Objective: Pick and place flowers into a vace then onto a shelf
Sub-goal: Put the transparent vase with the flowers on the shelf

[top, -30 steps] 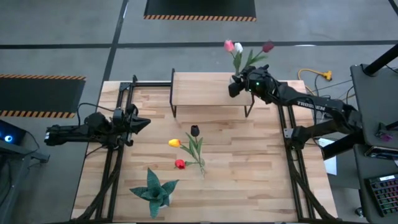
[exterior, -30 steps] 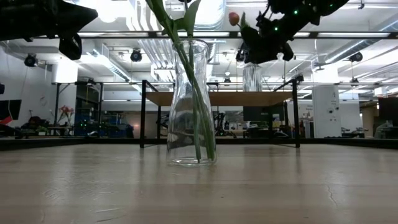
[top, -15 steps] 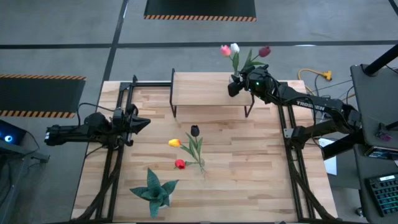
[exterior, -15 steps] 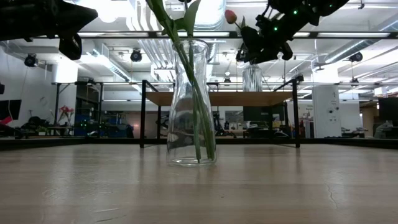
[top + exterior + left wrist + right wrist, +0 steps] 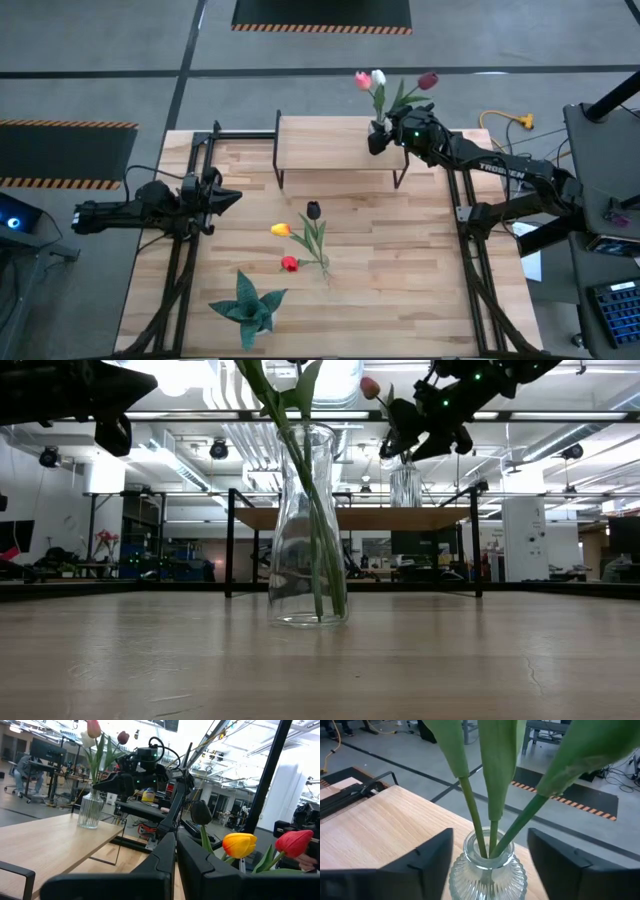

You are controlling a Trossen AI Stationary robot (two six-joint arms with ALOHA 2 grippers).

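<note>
I see my left gripper point(image 5: 228, 197) closed and empty over the table's point(image 5: 400, 300) left side, three tulips point(image 5: 297, 238) in a clear vase mid-table, ribbed glass vase point(image 5: 90, 811) of pink, white and maroon tulips point(image 5: 385, 82) standing on the shelf's point(image 5: 320, 145) right end, my right gripper point(image 5: 377, 140) open around it, fingers point(image 5: 427, 860) apart from the glass.

Two dark arms, white lettering on right arm point(image 5: 497, 168), green indicator light

Bright, even overhead light; ceiling lamps point(image 5: 180, 375) glare; soft shadows.
</note>
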